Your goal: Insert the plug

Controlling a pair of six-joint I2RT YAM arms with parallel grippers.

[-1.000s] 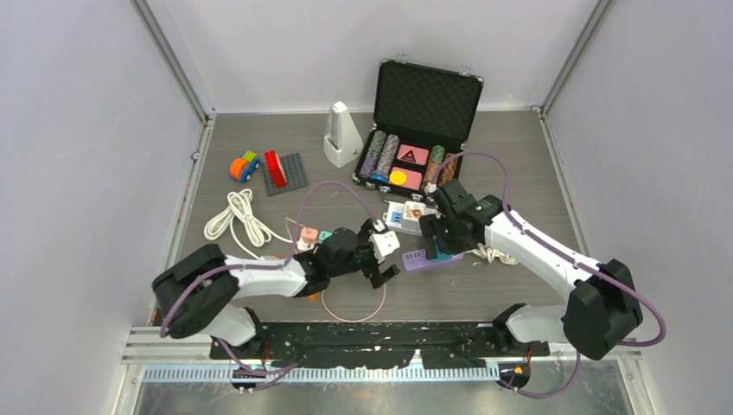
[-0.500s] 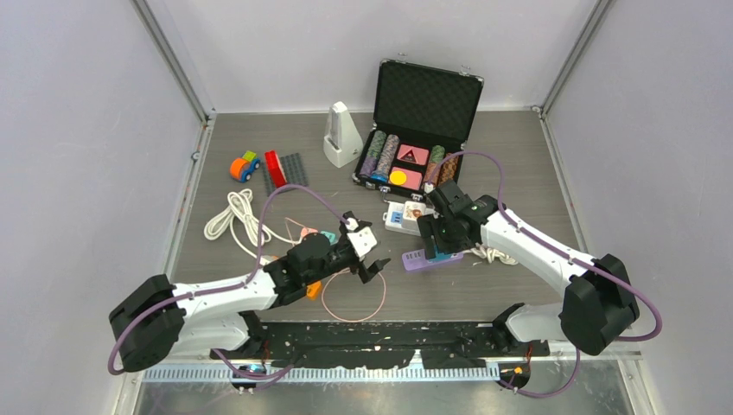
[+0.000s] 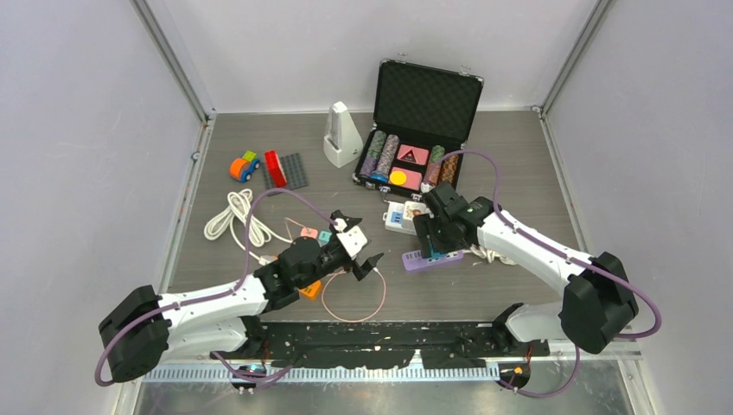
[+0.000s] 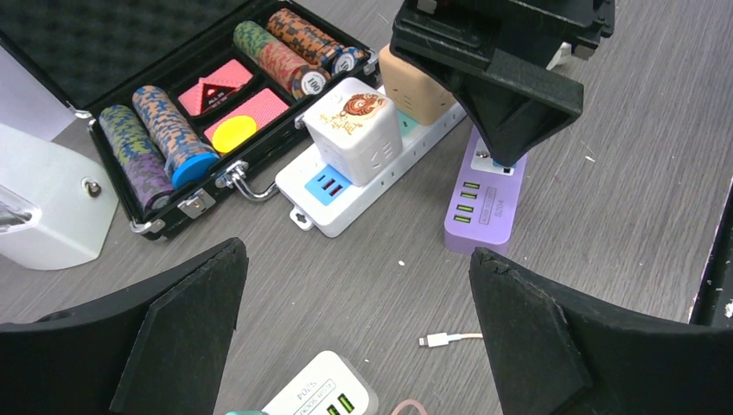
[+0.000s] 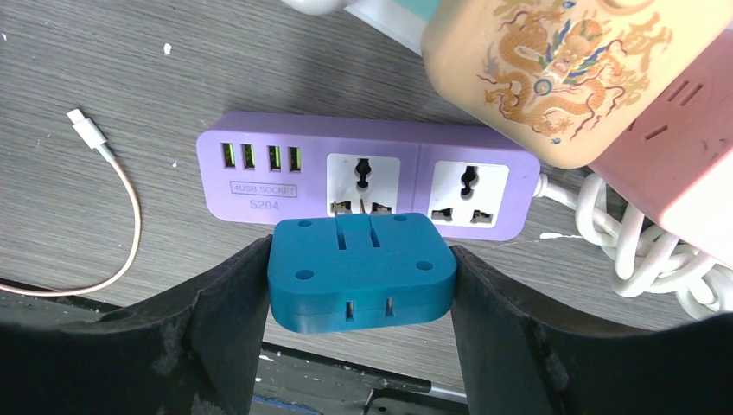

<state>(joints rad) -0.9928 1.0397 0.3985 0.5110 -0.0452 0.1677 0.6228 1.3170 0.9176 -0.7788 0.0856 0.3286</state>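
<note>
Squarely clenched in the right gripper (image 5: 363, 298) at lower centre of the wrist frame, the blue plug (image 5: 361, 259) overlaps the lower edge of the purple power strip (image 5: 415, 138), which lies left-to-right, directly under its left socket.

light: bright, even, diffuse overhead; shadows: soft, faint; glare: none; focus: sharp in all views

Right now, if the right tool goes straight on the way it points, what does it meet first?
The purple strip, likely its left socket, touched by the blue plug the tool holds. Gap unclear.
</note>
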